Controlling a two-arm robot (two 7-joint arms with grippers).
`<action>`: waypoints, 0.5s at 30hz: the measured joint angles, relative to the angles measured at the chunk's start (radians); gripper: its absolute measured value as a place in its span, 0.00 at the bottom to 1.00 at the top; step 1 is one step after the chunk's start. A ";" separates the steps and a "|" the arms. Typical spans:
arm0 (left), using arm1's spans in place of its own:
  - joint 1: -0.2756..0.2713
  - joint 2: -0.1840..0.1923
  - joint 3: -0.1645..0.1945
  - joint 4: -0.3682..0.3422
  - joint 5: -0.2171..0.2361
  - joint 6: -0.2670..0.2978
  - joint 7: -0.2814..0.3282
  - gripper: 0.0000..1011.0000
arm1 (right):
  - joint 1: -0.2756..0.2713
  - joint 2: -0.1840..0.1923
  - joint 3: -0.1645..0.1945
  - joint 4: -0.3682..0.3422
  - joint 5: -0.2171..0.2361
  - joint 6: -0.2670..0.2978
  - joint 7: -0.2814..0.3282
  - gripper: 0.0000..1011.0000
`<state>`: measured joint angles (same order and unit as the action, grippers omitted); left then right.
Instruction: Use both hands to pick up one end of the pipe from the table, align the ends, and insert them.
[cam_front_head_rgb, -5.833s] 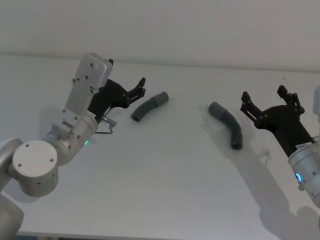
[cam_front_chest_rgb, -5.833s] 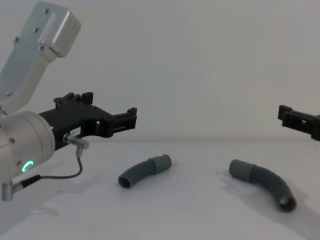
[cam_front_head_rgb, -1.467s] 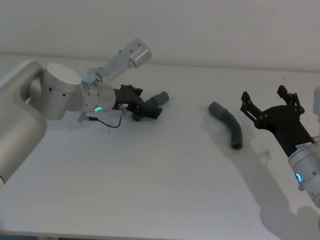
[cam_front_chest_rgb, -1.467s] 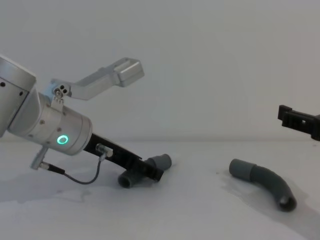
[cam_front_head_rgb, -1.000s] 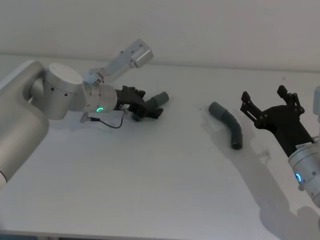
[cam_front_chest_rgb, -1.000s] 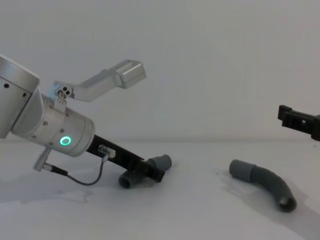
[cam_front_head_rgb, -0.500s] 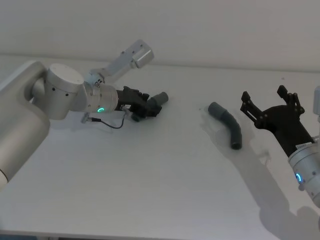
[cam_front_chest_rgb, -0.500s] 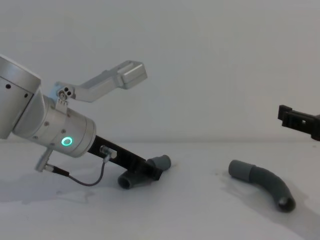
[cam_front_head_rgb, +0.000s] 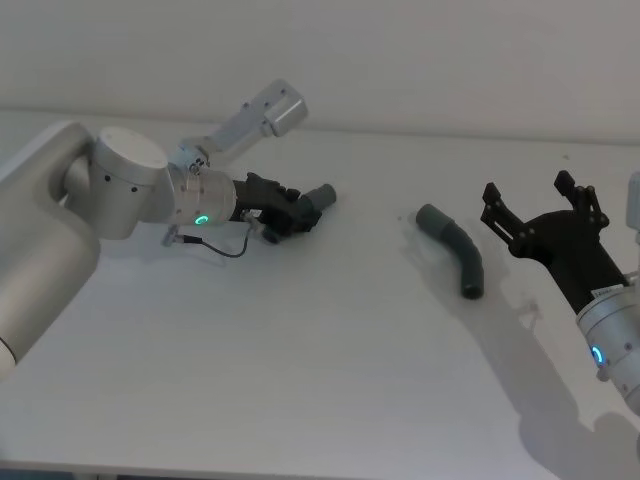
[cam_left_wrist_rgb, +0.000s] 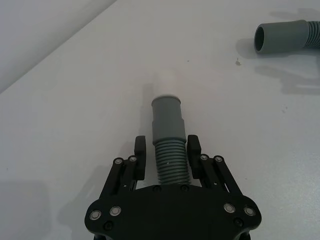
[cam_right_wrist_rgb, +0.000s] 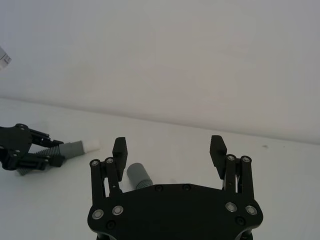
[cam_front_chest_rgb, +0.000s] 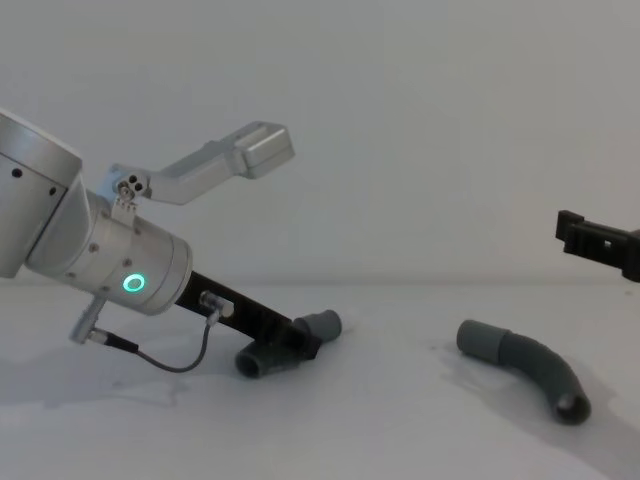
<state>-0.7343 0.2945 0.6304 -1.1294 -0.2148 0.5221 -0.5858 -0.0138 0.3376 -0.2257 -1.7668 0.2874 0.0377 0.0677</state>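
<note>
Two hose pieces on a matte white table (cam_front_head_rgb: 320, 380) — plain pale wall (cam_front_head_rgb: 420, 50) behind.
Left gripper (cam_left_wrist_rgb: 167, 150), low a little left of the table's middle, is clamped on the ribbed part of the left hose piece (cam_left_wrist_rgb: 170, 165), just behind its grey cuff (cam_left_wrist_rgb: 168, 120). Right hose piece (cam_front_head_rgb: 455, 240) lies loose, well apart to the right; right gripper (cam_front_head_rgb: 528, 190) hovers beside it — fingers spread wide.

Bare lab-like setup: plain white table (cam_front_head_rgb: 330, 380), blank wall (cam_front_head_rgb: 420, 50)
</note>
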 joint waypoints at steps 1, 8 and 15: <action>0.000 0.000 0.000 0.000 0.000 0.000 0.000 0.48 | 0.000 0.000 0.000 0.000 0.000 0.001 0.001 0.99; 0.000 0.000 0.000 0.001 0.000 0.001 0.000 0.44 | 0.014 0.016 -0.007 -0.013 0.002 0.057 0.028 0.99; 0.000 0.000 0.000 0.001 0.000 0.001 0.000 0.39 | 0.042 0.048 -0.027 -0.030 0.001 0.152 0.067 0.99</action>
<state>-0.7343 0.2946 0.6303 -1.1284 -0.2147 0.5231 -0.5858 0.0277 0.3860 -0.2530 -1.7969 0.2885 0.1899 0.1342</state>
